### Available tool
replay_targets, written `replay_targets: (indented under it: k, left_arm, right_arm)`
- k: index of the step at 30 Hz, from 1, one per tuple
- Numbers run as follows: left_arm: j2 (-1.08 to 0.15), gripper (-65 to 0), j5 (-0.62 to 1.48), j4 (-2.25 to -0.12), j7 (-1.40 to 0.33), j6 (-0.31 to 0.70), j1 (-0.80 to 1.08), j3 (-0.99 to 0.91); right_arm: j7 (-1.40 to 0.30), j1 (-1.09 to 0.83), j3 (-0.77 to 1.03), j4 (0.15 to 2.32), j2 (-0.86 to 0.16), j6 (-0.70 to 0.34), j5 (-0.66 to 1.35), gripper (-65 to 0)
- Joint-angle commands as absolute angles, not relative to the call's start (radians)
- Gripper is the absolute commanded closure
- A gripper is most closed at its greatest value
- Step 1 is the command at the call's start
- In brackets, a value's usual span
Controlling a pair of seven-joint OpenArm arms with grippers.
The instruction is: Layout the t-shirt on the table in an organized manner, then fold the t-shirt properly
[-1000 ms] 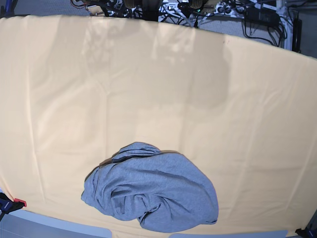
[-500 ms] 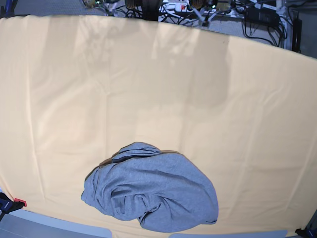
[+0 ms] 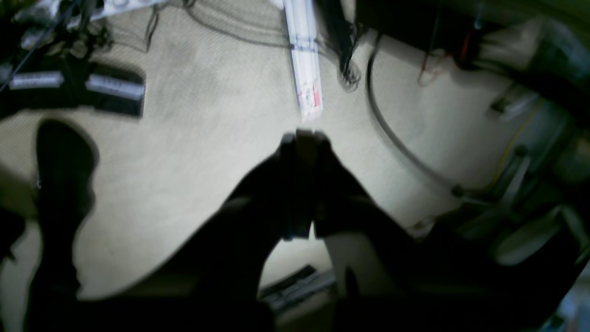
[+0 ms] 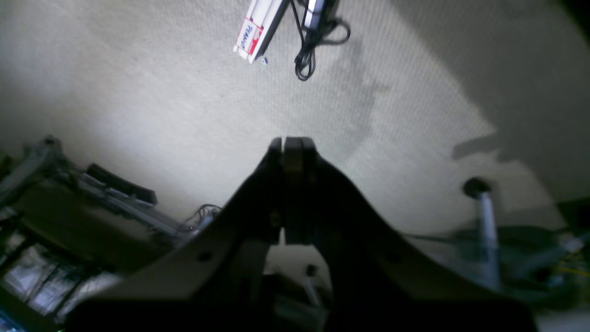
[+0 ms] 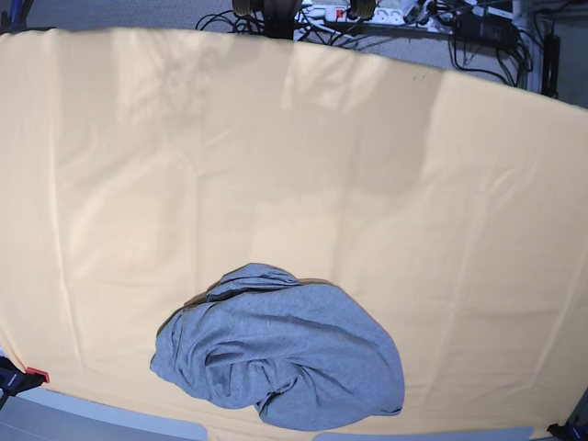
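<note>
The grey t-shirt lies crumpled in a heap on the pale yellow-orange table, near the front edge, a little left of centre. No lettering shows on it. Neither gripper shows in the base view. In the left wrist view my left gripper is shut and empty, hanging over beige carpet floor. In the right wrist view my right gripper is shut and empty, also over the carpet. Both are away from the table and the shirt.
Cables and a white power strip lie on the floor beyond the table's far edge; the strip also shows in the left wrist view and the right wrist view. A red clamp holds the cloth at the front left corner.
Arm parts at the table's far edge have drawn back out of the base view. The t-shirt has not moved.
</note>
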State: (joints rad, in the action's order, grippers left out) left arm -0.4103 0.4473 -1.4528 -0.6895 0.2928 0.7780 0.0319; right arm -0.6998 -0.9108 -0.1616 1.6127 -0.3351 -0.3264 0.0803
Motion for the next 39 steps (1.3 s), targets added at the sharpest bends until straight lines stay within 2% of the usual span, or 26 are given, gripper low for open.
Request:
replay_targets:
  k: [1, 5, 9, 12, 16, 21, 28, 34, 39]
  left_arm:
    - [-0.443, 0.0, 0.463, -1.528, -0.693, 0.3, 0.826, 0.023]
    - [-0.521, 0.0, 0.462, -1.789, -0.713, 0.3, 0.988, -0.024]
    - [-0.543, 0.0, 0.463, -2.028, -0.72, 0.3, 1.13, -0.112]
    - [-0.543, 0.0, 0.462, -2.183, -0.741, 0.3, 1.202, -0.172]
    - [-0.543, 0.0, 0.462, -2.356, -0.757, 0.3, 1.251, -0.25]
    - [-0.543, 0.0, 0.482, -2.356, -0.736, 0.305, 1.261, -0.322]
    - [-0.546, 0.0, 0.506, -2.356, -0.727, 0.303, 1.117, -0.337]
    - [-0.546, 0.0, 0.508, -2.356, -0.727, 0.303, 0.976, -0.337]
    - [-0.546, 0.0, 0.515, -2.356, -0.726, 0.303, 0.834, -0.337]
  right_arm:
    - [-0.705, -0.973, -0.157, 1.675, -0.366, -0.314, 0.079, 0.0]
    - [-0.728, -1.159, -0.156, 1.911, -0.443, -0.239, 0.078, 0.0]
    - [-0.791, -1.306, -0.155, 2.122, -0.484, -0.155, 0.053, 0.0]
    - [-0.792, -1.309, -0.155, 2.255, -0.485, -0.106, -0.042, 0.0]
    - [-0.876, -1.309, -0.155, 2.356, -0.485, -0.077, -0.125, 0.0]
    - [-0.862, -1.309, -0.155, 2.356, -0.485, -0.027, -0.236, 0.0]
    - [-0.826, -1.306, -0.154, 2.356, -0.508, 0.097, -0.46, 0.0]
    - [-0.821, -1.204, -0.154, 2.356, -0.508, 0.191, -0.68, 0.0]
    - [-0.77, -1.058, -0.154, 2.356, -0.529, 0.191, -0.7, 0.0]
